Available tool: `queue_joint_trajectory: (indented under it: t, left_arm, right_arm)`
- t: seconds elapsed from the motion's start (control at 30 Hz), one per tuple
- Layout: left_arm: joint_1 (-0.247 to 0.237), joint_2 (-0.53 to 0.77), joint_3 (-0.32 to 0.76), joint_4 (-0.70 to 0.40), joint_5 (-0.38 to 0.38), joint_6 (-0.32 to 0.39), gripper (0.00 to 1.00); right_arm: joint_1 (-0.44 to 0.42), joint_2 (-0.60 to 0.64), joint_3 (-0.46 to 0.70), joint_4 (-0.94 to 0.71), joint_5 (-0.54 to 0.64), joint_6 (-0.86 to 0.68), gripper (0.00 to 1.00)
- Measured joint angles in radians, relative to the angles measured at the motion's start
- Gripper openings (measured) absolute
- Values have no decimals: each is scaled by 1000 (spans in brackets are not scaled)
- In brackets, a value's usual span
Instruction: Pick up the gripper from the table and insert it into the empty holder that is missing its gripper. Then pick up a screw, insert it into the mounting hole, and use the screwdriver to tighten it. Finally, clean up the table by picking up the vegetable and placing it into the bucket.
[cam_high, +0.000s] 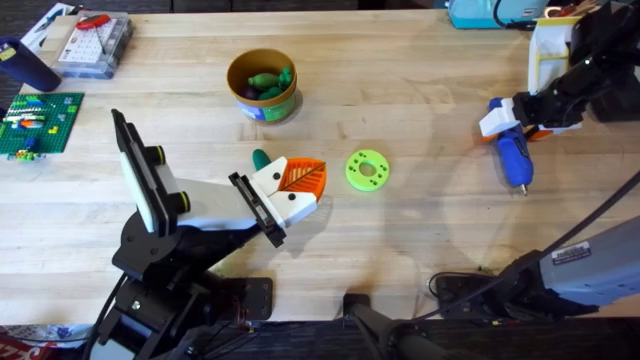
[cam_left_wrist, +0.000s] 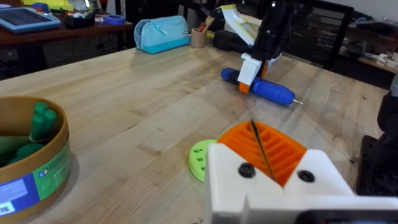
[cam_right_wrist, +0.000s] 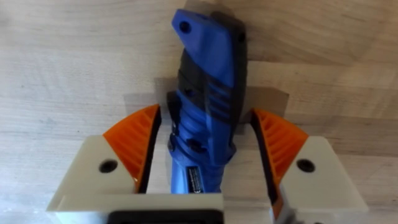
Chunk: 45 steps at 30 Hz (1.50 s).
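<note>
A blue screwdriver (cam_high: 516, 156) lies on the table at the right, tip toward the front edge. My right gripper (cam_high: 508, 122) is open, its orange pads either side of the screwdriver (cam_right_wrist: 205, 106) handle. My left gripper (cam_high: 300, 183) is shut at the table's middle, its pads (cam_left_wrist: 273, 146) pressed together. A green vegetable (cam_high: 260, 158) lies on the wood just behind the left gripper. The round bucket (cam_high: 240, 97) stands farther back with several green vegetables inside; its wall also shows in the left wrist view as the bucket (cam_left_wrist: 43, 174). The loose gripper, holder and screw are out of view.
A green disc (cam_high: 367, 170) with holes lies right of the left gripper, also seen as the disc (cam_left_wrist: 200, 158). A green brick plate (cam_high: 40, 122) and clear parts box (cam_high: 95, 45) sit at the far left, a teal pouch (cam_left_wrist: 165, 34) at the back.
</note>
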Motion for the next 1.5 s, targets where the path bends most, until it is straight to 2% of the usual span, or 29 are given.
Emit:
queue_joint_trajectory:
  t: [0.2, 0.43, 0.87, 0.93, 0.97, 1.1, 1.17, 1.2, 1.5]
  left_arm:
    - [0, 0, 0, -1, 0, -1, 15]
    - [0, 0, 0, -1, 0, -1, 15]
    - [0, 0, 0, -1, 0, -1, 15]
    - [0, 0, 0, -1, 0, -1, 15]
    - [0, 0, 0, -1, 0, -1, 15]
    - [0, 0, 0, -1, -1, -2, 15]
    - [0, 0, 0, -1, -1, -3, 15]
    - [0, 0, 0, -2, -1, -4, 15]
    - [0, 0, 0, -1, -1, -4, 15]
  right_arm:
    - [2, -2, 0, 4, -3, 20, 867]
    - [-1, -2, 0, 81, -73, 58, 867]
    - [-3, -1, 0, 83, -74, 58, 864]
    - [-3, 1, 0, 88, -68, 56, 804]
    - [-4, 2, 0, 92, -66, 54, 733]
    - [-4, 7, 1, 107, -70, 49, 347]
    - [-4, 12, 1, 111, -75, 50, 96]
    - [-4, 13, 2, 113, -77, 51, 37]
    - [-2, -16, 12, 9, -99, 64, 27]
